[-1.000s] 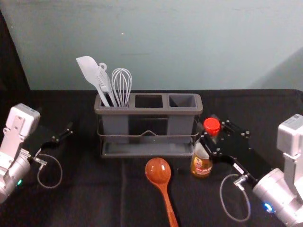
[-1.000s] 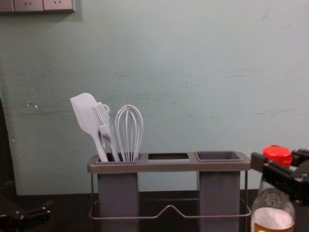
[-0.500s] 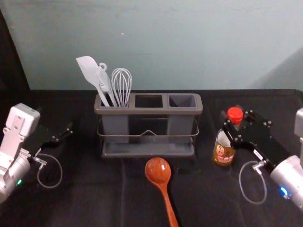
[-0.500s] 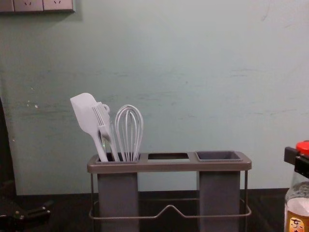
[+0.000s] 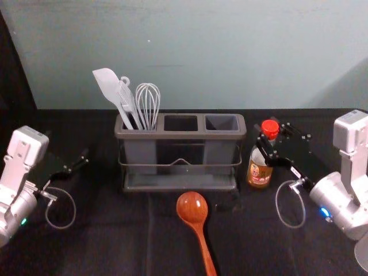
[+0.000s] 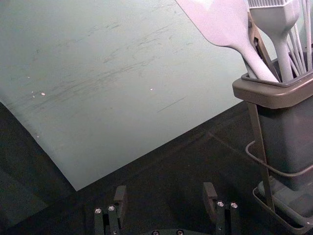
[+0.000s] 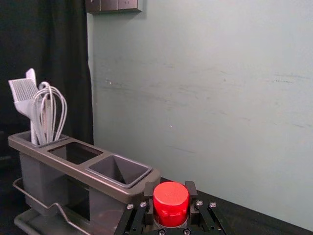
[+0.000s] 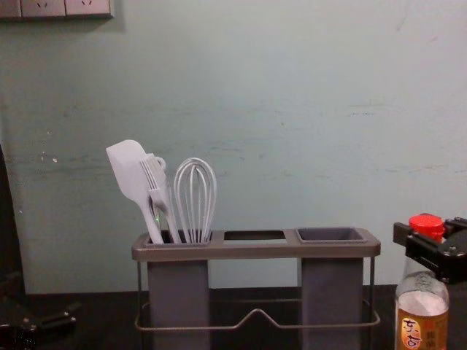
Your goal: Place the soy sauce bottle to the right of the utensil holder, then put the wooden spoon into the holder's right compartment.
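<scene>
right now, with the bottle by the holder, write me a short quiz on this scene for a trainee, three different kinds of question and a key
1. True or false: the fingers of the right gripper are on both sides of the red cap of the soy sauce bottle.
2. Multiple choice: which compartment of the utensil holder has the whisk in it, as the head view shows it?
a) left
b) middle
c) right
3. Fill in the blank: the wooden spoon lies with its bowl toward the ______ and its handle toward the robot.

Key: 1 true; 2 a; 3 utensil holder
</scene>
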Controlling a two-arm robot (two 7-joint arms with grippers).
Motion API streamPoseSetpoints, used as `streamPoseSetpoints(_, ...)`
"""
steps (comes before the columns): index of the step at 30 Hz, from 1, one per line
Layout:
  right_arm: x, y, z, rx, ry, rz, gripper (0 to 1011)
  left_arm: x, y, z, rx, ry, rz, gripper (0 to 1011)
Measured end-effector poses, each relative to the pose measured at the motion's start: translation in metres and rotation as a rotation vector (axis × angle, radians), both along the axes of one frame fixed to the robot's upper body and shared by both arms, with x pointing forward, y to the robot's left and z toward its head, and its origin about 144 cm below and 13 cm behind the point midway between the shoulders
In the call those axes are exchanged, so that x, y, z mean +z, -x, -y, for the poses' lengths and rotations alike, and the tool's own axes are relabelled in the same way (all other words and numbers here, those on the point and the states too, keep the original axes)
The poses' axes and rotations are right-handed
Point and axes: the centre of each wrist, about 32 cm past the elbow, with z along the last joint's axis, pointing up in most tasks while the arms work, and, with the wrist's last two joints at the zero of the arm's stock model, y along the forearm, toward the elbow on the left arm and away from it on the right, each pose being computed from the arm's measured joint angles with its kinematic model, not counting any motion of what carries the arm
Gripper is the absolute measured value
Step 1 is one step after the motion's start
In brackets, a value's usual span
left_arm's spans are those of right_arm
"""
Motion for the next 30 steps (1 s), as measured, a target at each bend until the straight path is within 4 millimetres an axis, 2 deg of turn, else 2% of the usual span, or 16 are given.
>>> streamPoseSetpoints(10, -0.007, -0.02, -0.003, -0.005, -0.046, -0.011, 381, 0.0, 0.0, 0.0, 0.0, 0.0, 0.0, 1011)
streamPoseSetpoints(24, -0.014, -0.024, -0.004, -0.011, -0.084, -0.02, 397, 0.0, 0.0, 0.0, 0.0, 0.0, 0.0, 1011)
streamPoseSetpoints(25, -0.014, -0.024, -0.004, -0.011, -0.084, -0.02, 447, 0.0, 0.0, 0.0, 0.0, 0.0, 0.0, 1011)
streamPoseSetpoints(27, -0.014, -0.024, -0.004, -0.011, -0.084, -0.02, 447, 0.0, 0.0, 0.0, 0.0, 0.0, 0.0, 1011)
streamPoseSetpoints(28, -0.012, -0.022, -0.003, -0.014, -0.095, -0.012, 651, 0.0, 0.0, 0.0, 0.0, 0.0, 0.0, 1011)
streamPoseSetpoints(30, -0.01, -0.02, -0.002, -0.013, -0.099, -0.004, 737, 0.0, 0.0, 0.0, 0.0, 0.0, 0.0, 1011)
